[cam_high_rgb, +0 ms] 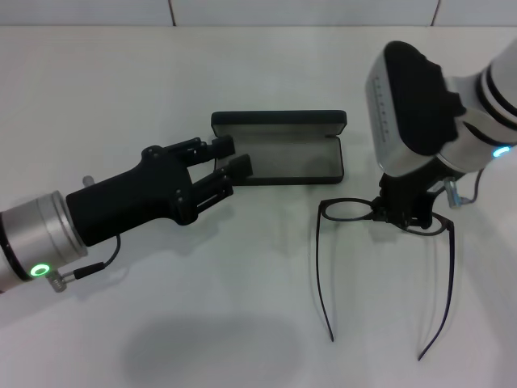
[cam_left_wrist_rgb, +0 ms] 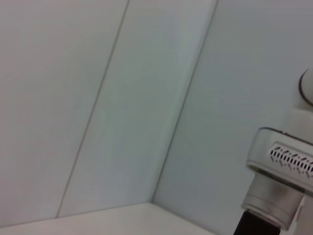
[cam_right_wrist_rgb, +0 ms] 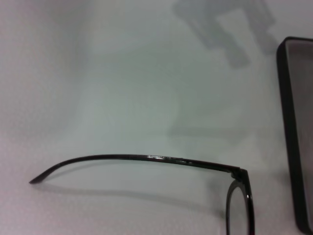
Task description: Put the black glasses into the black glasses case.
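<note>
The black glasses (cam_high_rgb: pixel 347 211) lie on the white table at the right, temple arms unfolded and pointing toward me. My right gripper (cam_high_rgb: pixel 401 216) is down over the bridge between the lenses, and its wrist hides the grip. The right wrist view shows one temple arm of the glasses (cam_right_wrist_rgb: pixel 146 157) and the rim of a lens. The black glasses case (cam_high_rgb: pixel 291 156) lies open at the centre, its lid standing along the far side and its grey lining showing; its edge (cam_right_wrist_rgb: pixel 287 122) is in the right wrist view. My left gripper (cam_high_rgb: pixel 230 158) is open at the case's left end.
The white table (cam_high_rgb: pixel 242 323) has free room in front of the case and between the arms. A tiled wall rises behind it. The left wrist view shows only that wall, a strip of the table and part of my right arm (cam_left_wrist_rgb: pixel 279 171).
</note>
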